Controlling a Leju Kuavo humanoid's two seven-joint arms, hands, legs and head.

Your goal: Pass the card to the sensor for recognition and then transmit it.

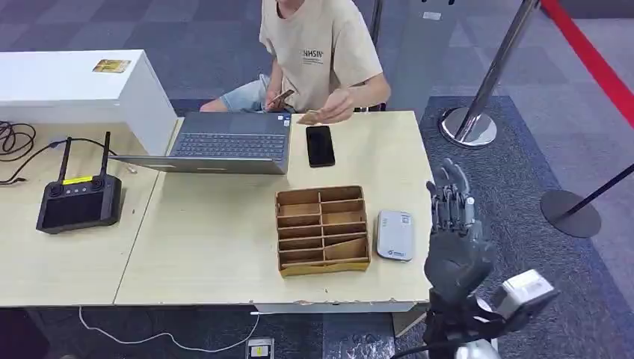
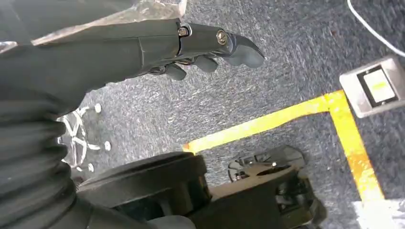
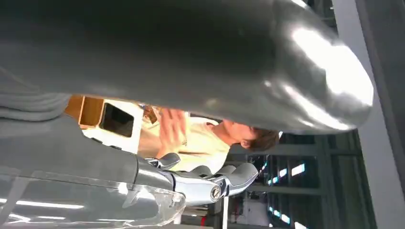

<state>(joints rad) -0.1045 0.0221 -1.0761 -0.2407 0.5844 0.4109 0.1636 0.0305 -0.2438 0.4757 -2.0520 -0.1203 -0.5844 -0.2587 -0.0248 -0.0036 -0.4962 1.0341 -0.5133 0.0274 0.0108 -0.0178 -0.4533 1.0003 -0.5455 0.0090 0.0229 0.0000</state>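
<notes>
Right hand: we see our right hand [image 1: 453,224] raised beside the worktop's right edge, fingers apart and pointing up, nothing in it.
Left hand: our left hand [image 2: 205,47] hangs over grey carpet, fingers stretched out, holding nothing.
Card: a tan card [image 1: 308,117] is in the person's [image 1: 321,52] hand at the far edge of the worktop [image 1: 209,239], just beyond the phone; a second one [image 1: 281,97] sits in their other hand.
Sensor: the white sensor [image 1: 395,235] lies flat just right of the wooden organiser [image 1: 322,229], near our right hand.
Far side: an open laptop [image 1: 224,142] with a black phone [image 1: 320,145] on its right.
Left: a black controller [image 1: 78,200] with two antennas, and a white box [image 1: 82,90] behind it.
</notes>
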